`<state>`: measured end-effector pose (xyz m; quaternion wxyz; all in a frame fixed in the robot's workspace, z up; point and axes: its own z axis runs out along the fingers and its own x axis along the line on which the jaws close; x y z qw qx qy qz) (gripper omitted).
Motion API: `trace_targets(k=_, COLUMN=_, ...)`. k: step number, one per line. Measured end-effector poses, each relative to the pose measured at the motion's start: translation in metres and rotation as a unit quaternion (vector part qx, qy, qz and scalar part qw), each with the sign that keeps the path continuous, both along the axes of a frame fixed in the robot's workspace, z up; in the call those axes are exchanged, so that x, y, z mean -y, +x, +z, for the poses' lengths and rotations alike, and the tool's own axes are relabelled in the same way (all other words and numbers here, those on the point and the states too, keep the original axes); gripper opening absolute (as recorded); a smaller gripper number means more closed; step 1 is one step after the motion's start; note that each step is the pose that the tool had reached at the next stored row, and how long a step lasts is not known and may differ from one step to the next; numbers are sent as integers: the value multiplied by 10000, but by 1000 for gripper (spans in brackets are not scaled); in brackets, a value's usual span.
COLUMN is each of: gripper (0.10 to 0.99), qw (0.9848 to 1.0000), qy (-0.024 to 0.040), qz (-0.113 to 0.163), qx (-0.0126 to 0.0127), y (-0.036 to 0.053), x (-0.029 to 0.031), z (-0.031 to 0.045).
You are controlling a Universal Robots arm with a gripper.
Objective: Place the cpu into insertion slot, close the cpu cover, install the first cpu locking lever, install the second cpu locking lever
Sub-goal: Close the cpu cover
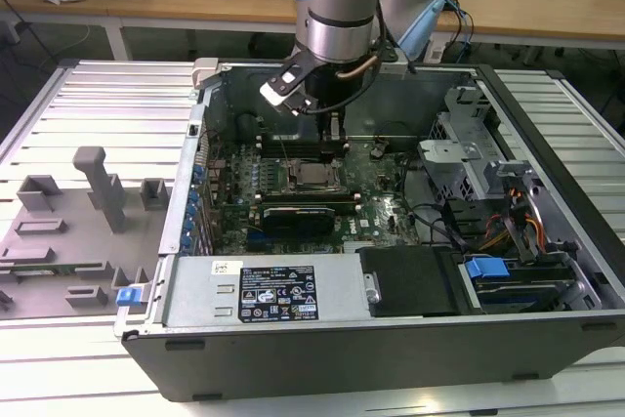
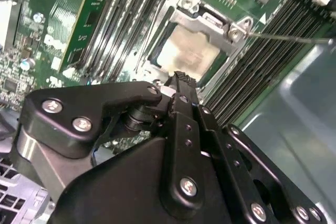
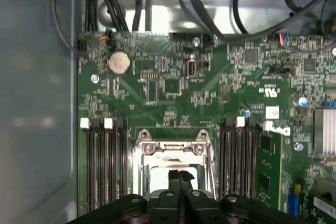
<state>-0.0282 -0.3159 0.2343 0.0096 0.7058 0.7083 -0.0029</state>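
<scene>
In the exterior view my pincer [image 1: 332, 134] hangs inside the open case [image 1: 391, 363], just above the slot [image 1: 314, 176]. In the second wrist view the chip [image 2: 188, 52] lies in the slot under its cover [image 2: 210, 22]. A thin lever [image 2: 289, 38] sticks out beside it, so I judge a lever step, needing a careful push between flanking memory rows [image 2: 131, 14]. In the first wrist view my fingertips [image 3: 174, 178] sit together, empty.

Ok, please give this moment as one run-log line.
end effector: shut, empty, tip over cpu | cpu: seated in insertion slot | cpu cover: appears down around cpu
</scene>
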Motion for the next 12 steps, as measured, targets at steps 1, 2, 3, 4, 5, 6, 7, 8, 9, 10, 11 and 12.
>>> trace_targets(k=1, gripper=106, qw=10000, qy=0, qz=0, qx=1, y=-34, x=2, z=-16)
trace_targets(k=2, gripper=106, qw=10000, qy=0, qz=-1, qx=1, y=-59, x=3, z=-27)
trace_targets(k=3, gripper=106, qw=10000, qy=0, qz=0, qx=1, y=-75, x=5, z=-35)
trace_targets(k=4, gripper=106, qw=10000, qy=0, qz=0, qx=1, y=-100, x=5, z=-49)
trace_targets(k=5, gripper=106, qw=10000, qy=-1, qz=0, qx=1, y=-106, x=6, z=-52)
trace_targets(k=6, gripper=106, qw=10000, qy=-1, qz=0, qx=1, y=-106, x=6, z=-52)
trace_targets(k=7, gripper=106, qw=10000, qy=-1, qz=1, qx=1, y=-106, x=6, z=-52)
trace_targets(k=8, gripper=106, qw=10000, qy=-3, qz=24, qx=1, y=-107, x=5, z=-52)
trace_targets(k=9, gripper=106, qw=9998, qy=-20, qz=192, qx=2, y=-107, x=5, z=-54)
trace_targets(k=10, gripper=106, qw=9992, qy=-46, qz=394, qx=1, y=-107, x=5, z=-53)
trace_targets(k=11, gripper=106, qw=9985, qy=-69, qz=537, qx=1, y=-107, x=5, z=-54)
trace_targets(k=12, gripper=106, qw=9974, qy=-107, qz=719, qx=0, y=-107, x=5, z=-54)
